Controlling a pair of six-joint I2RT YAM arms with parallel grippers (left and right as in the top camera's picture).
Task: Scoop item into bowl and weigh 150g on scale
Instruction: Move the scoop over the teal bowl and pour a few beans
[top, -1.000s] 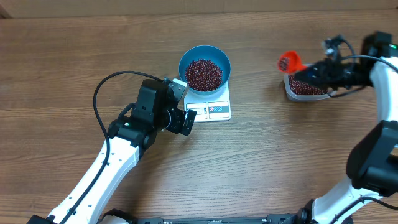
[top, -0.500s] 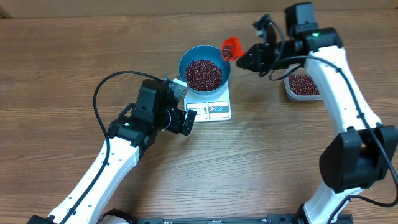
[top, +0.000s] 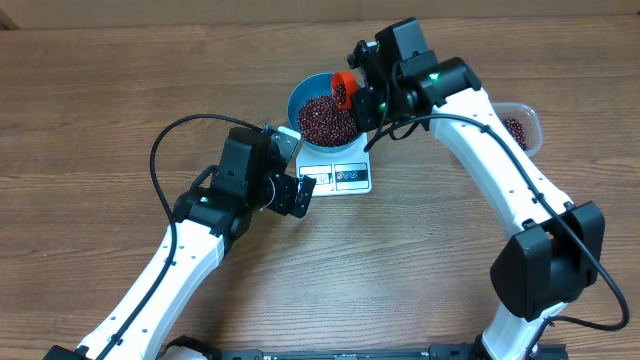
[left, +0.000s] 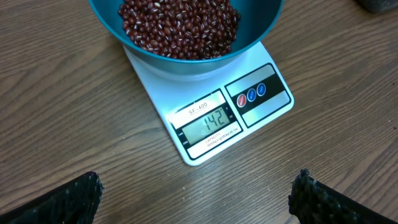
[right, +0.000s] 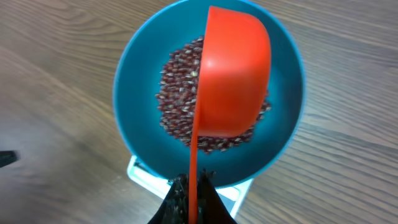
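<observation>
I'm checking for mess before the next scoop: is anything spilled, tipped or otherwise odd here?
Nothing stands out. The beans sit inside the blue bowl, which stands upright on the scale; none show loose on the table. The right gripper holds the orange scoop over the bowl.

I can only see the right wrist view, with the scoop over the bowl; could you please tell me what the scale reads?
Observer: The scale shows 142.
Operator: Thank you. What is the left gripper doing?
Observer: The left gripper hangs open over the table just in front of the scale, holding nothing.
Operator: Are there beans left in the tub?
Observer: Yes, the tub, far right of the scale, has beans in it.
</observation>
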